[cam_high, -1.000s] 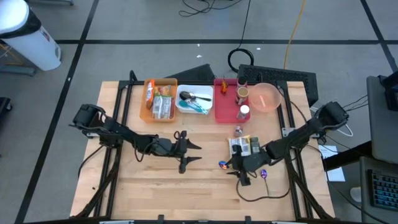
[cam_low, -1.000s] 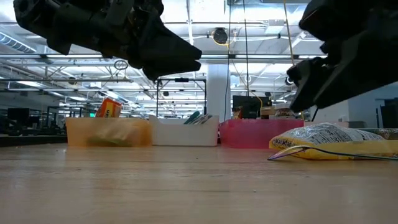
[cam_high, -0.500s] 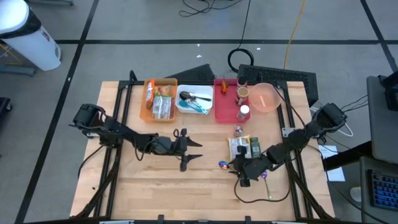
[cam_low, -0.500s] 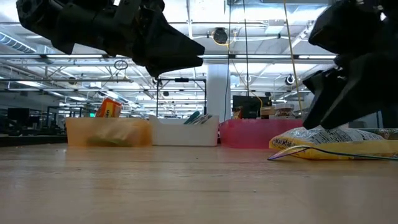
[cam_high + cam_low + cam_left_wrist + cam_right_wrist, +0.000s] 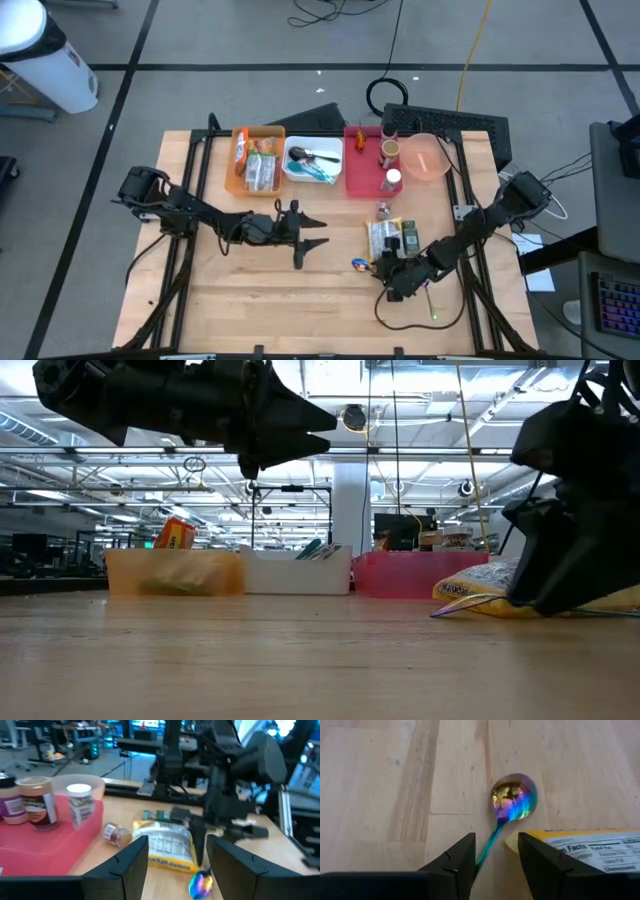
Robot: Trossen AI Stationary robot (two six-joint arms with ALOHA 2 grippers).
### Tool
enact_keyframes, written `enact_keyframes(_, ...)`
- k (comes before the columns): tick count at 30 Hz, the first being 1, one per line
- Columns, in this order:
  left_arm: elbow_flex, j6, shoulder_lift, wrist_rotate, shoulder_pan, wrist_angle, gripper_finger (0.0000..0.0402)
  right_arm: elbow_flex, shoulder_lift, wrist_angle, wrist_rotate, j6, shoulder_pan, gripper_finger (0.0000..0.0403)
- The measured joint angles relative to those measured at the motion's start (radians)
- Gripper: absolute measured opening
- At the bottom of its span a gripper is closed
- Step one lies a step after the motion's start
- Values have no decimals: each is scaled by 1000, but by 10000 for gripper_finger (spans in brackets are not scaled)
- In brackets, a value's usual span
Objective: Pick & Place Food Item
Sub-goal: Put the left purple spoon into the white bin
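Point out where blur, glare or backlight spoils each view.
Left wrist view: soft all over, labels on the jars in the red plastic bin unreadable. Low view: ceiling lights backlight both arms into black silhouettes, the wooden table blurred up close. Right wrist view: sharp, the iridescent metal spoon mirrors the lights. High view: evenly lit, small items too tiny to read.

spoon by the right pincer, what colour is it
Iridescent rainbow: the spoon shimmers purple, blue, green and gold. Right wrist view shows it best.
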Motion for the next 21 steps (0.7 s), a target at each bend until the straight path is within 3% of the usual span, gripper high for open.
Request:
enact_keyframes(9,0,-72,-1,-37,0,31,209,1,36,10,0,-7,0,125)
enact_keyframes(17,0,-173,-1,-38,-9,26,209,1,37,8,-11,-95,0,17)
enact_keyframes(21,0,-213,-1,-38,-27,22,209,1,37,7,-11,-137,0,14)
